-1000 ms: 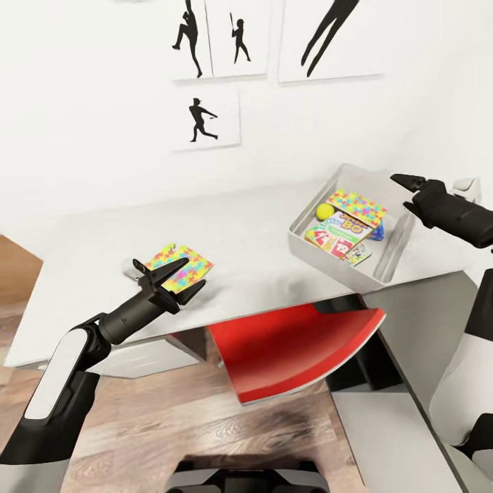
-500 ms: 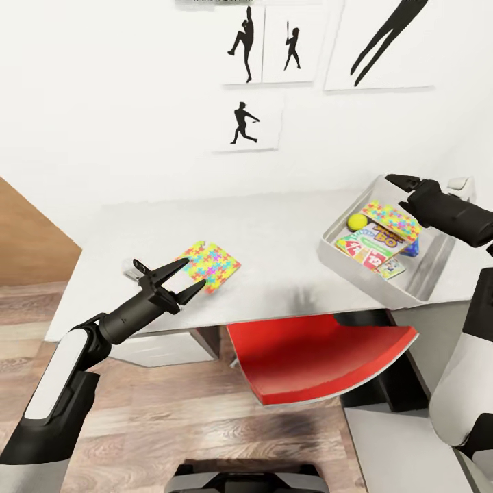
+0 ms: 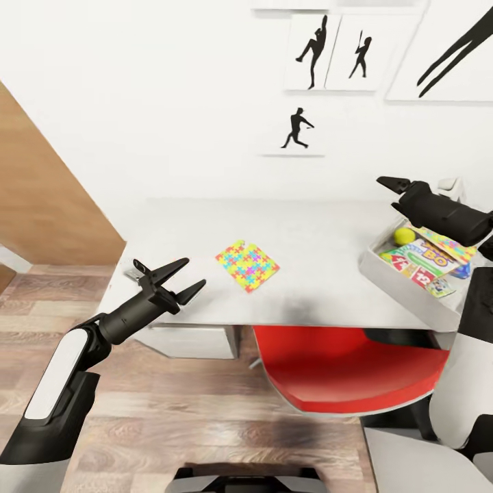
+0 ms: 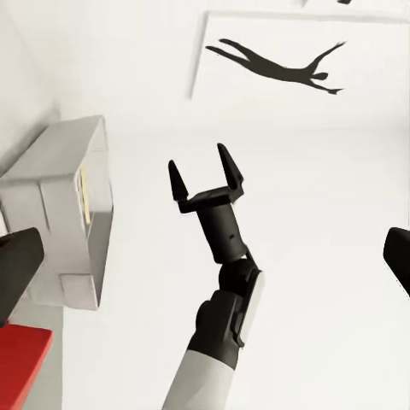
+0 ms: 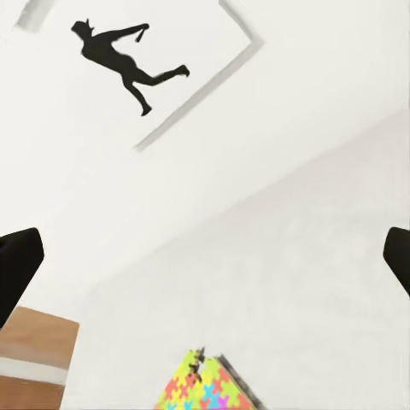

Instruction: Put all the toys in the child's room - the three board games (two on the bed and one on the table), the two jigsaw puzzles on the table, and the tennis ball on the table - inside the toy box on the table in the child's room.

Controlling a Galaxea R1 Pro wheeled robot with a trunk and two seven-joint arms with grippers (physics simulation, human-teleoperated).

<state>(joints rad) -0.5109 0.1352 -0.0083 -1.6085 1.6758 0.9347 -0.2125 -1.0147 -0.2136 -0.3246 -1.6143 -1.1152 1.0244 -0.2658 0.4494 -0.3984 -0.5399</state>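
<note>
a: where's your left gripper [image 3: 181,276] right now?

b: it's over the table's [image 3: 322,239] front left corner, fingers spread wide, nothing between them. the puzzle [image 3: 248,265] you still have to move lies flat on the top, to the right of those fingers and apart from them.

a: and your right gripper [image 3: 393,187]?

b: it's up over the box's [image 3: 397,286] far-left rim, at the table's right end. in the left wrist view you see the right gripper [image 4: 205,179] head on, its two fingers parted with only wall behind the gap, so it's open and empty too.

a: what's already in the box?

b: the ball [image 3: 404,235] sits at the back left. next to it your right arm partly covers a second puzzle [image 3: 448,245], which lies over a yellow-green-red game [image 3: 415,259]. a sliver of blue shows at the far right edge, too small to name. the box itself runs out of the head view on the right.

a: anything else you'd note around the table?

b: a red chair [image 3: 349,370] is tucked under the front edge, below the gap between the loose puzzle and the box. silhouette pictures [image 3: 296,128] hang on the white wall behind. in the right wrist view one corner of the loose puzzle [image 5: 205,389] shows on the pale top, with a wooden panel [image 5: 34,350] off to one side.
</note>
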